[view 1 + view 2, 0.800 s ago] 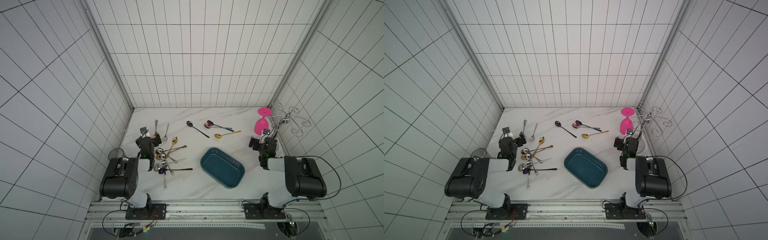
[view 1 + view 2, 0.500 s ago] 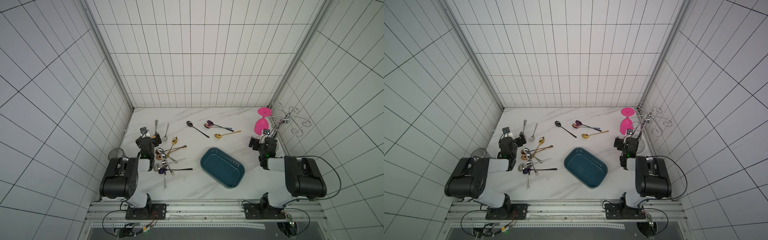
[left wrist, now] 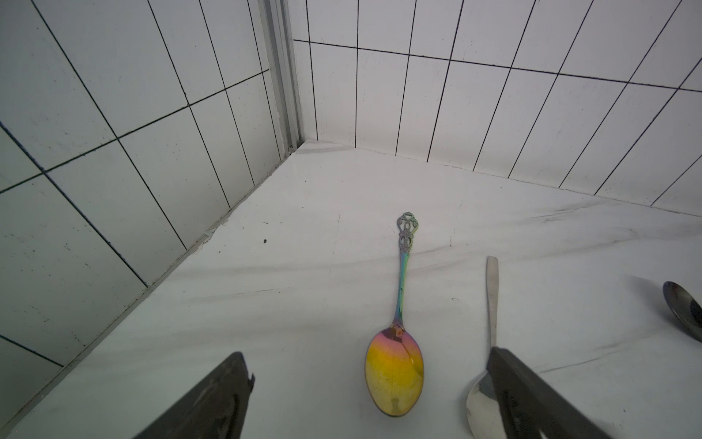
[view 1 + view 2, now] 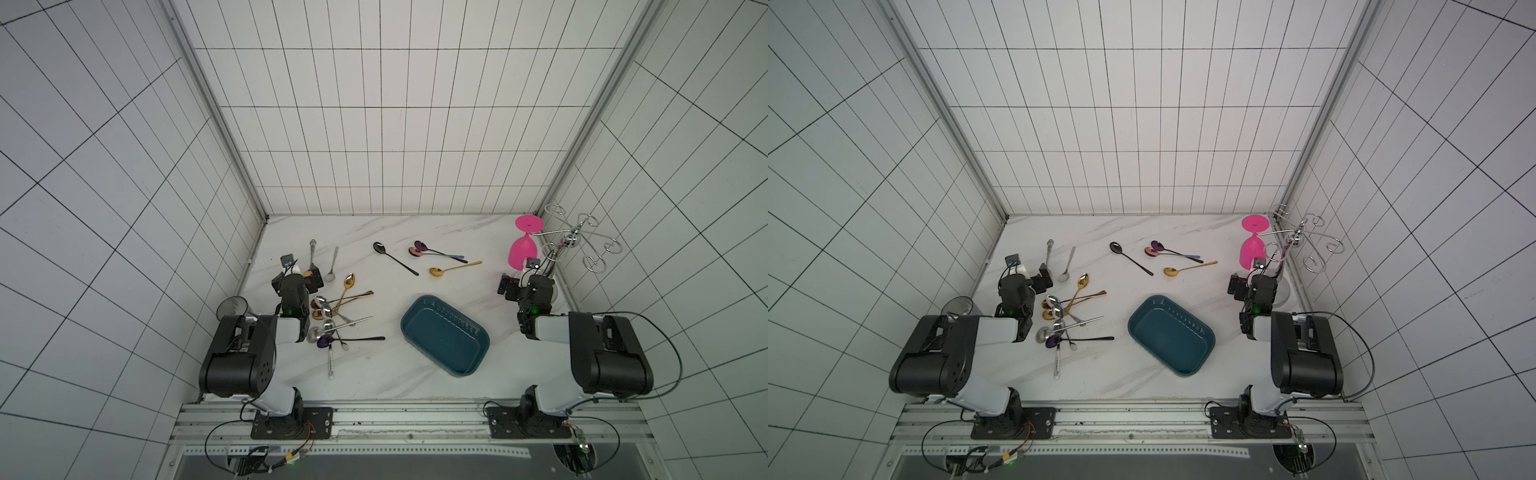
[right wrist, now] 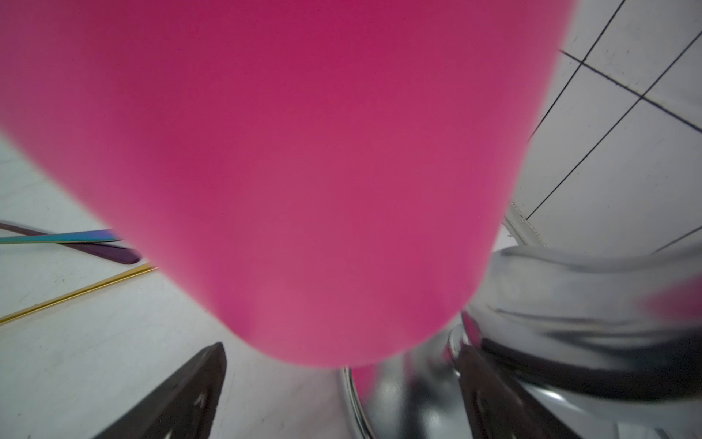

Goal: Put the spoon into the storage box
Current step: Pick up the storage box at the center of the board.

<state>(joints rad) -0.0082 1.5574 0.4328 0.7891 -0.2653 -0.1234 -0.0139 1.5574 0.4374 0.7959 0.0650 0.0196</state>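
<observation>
Dark teal plastic is shown by the storage box [image 4: 444,337], which is set askew on the marble worktop [image 4: 374,382] between its centre and its near edge, nearer the right arm. Every spoon in sight is laid on the worktop outside the box. A tangled heap [image 4: 334,318] is gathered near the left edge beside the left arm. A black spoon [image 4: 395,258], a purple and rose pair [image 4: 434,251] and a gold spoon [image 4: 454,268] are spread toward the far edge. A rainbow spoon [image 3: 395,374] with an ornate handle is placed beside a plain silver spoon [image 3: 492,304] near the far left corner. The left gripper [image 4: 302,272] is held wide open with nothing gripped, and the rainbow spoon's bowl is seen between its fingers in the left wrist view. The right gripper [image 4: 520,279] is likewise spread open and empty, pointed at the inverted pink goblet [image 4: 523,251] next to the chrome wire rack [image 4: 579,243] at the right edge.
</observation>
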